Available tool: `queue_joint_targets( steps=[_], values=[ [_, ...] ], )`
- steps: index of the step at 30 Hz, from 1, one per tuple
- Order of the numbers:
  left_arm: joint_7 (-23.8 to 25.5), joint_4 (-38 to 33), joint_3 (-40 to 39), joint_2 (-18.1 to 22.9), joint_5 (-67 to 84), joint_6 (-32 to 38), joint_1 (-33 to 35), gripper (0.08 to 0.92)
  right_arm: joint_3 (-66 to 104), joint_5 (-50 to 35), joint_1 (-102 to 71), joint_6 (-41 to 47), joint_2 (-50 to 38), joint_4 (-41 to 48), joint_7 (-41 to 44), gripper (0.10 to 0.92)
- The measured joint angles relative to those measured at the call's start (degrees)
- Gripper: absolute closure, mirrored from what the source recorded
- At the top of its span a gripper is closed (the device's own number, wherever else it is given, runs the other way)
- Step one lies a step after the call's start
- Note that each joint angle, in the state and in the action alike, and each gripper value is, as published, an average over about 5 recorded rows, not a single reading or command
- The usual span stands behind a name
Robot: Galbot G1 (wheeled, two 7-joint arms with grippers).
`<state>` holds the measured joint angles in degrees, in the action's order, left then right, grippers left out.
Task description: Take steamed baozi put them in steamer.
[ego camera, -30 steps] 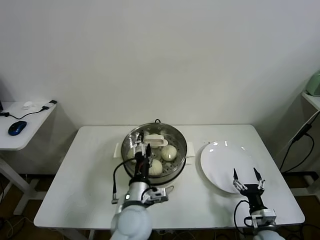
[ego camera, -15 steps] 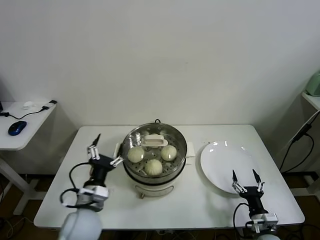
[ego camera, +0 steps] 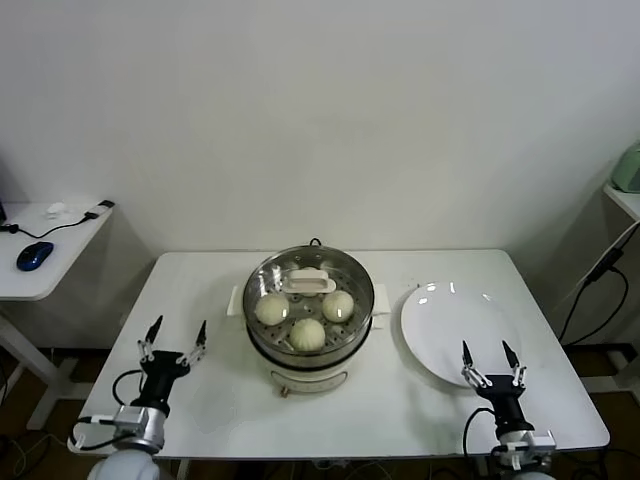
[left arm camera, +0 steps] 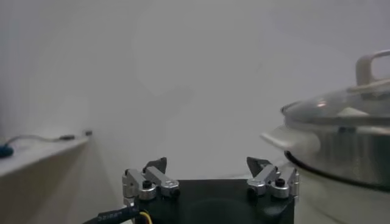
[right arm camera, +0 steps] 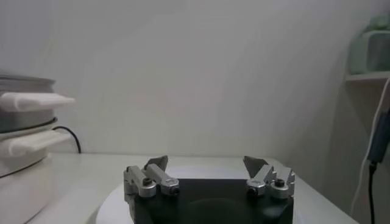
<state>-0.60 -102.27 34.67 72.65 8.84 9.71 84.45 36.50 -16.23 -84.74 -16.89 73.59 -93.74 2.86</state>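
Gleaming on the white table (ego camera: 420,420), the round stainless steamer (ego camera: 310,300) holds three smooth, domed baozi (ego camera: 307,333) on its perforated tray; no writing is legible. Left gripper (ego camera: 172,335) and right gripper (ego camera: 491,358) hover released, empty. Wrist views show metal fingertips (left arm camera: 156,165) spread.

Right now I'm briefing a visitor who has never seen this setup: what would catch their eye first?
The shiny steamer at the table's middle, with three pale baozi visible on its perforated tray. To its right lies a bare white plate. The left gripper and right gripper both stand open and empty near the table's front corners.
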Motion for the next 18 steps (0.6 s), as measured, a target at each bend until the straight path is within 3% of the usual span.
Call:
queue_joint_targets(
  steps=[18],
  values=[
    [1.72, 5.34, -1.13, -0.14, 7.38, 7.32, 2.07, 0.177, 0.4, -0.96, -1.3, -0.18, 0.34, -0.22, 0.53, 0.203]
  ],
)
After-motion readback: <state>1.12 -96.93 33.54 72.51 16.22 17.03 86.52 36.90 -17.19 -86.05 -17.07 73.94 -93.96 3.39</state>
